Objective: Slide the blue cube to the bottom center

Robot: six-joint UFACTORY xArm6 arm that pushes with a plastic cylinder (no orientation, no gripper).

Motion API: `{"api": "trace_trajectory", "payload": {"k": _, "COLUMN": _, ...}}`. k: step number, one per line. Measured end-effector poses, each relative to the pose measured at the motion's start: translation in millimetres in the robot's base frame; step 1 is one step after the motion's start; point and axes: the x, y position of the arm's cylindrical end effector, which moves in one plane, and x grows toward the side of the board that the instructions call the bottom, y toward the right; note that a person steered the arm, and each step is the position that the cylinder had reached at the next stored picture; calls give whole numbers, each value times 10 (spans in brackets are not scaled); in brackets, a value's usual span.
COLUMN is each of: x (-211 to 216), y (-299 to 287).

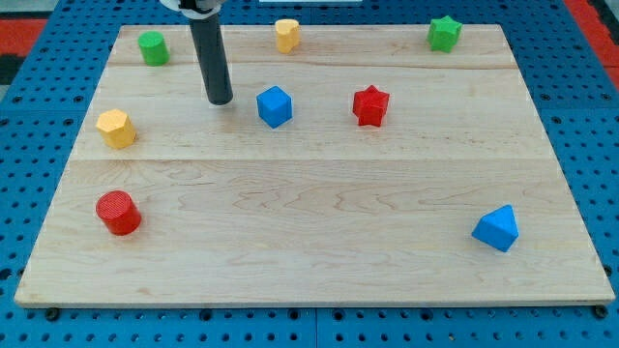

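My tip: the lower end of the straight dark rod, my tip (220,100), rests on the pale wooden board (319,261) in its far left part; it is a bare rod end with no jaws, holding nothing.
Tip and blue cube: the tip stands just to the left of the small blue plastic cube (275,105), near it but apart, with a strip of bare wood between them.
Blue cube: it sits in the far half of the board, a little left of centre, well apart from the near edge.
Red star: a small red star-shaped block (370,105) lies to the right of the blue cube, level with it and apart from it.
Green cylinder: a small green cylinder block (152,46) stands at the far left, left of the rod.
Yellow blocks: one small yellow faceted block (286,35) sits at the far edge near the middle; another yellow faceted block (116,128) sits at the left edge.
Green star: a small green star-shaped block (444,33) sits at the far right.
Red cylinder: a small red cylinder block (118,213) stands near the left, towards the near edge.
Blue wedge: a small blue wedge-like block (496,228) lies near the right, towards the near edge.
Surround: the board lies on a blue perforated table (39,116).
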Motion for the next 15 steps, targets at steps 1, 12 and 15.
{"api": "trace_trajectory", "payload": {"k": 1, "x": 128, "y": -92}}
{"api": "trace_trajectory", "payload": {"k": 12, "x": 434, "y": 956}}
{"api": "trace_trajectory", "payload": {"k": 15, "x": 1125, "y": 1468}}
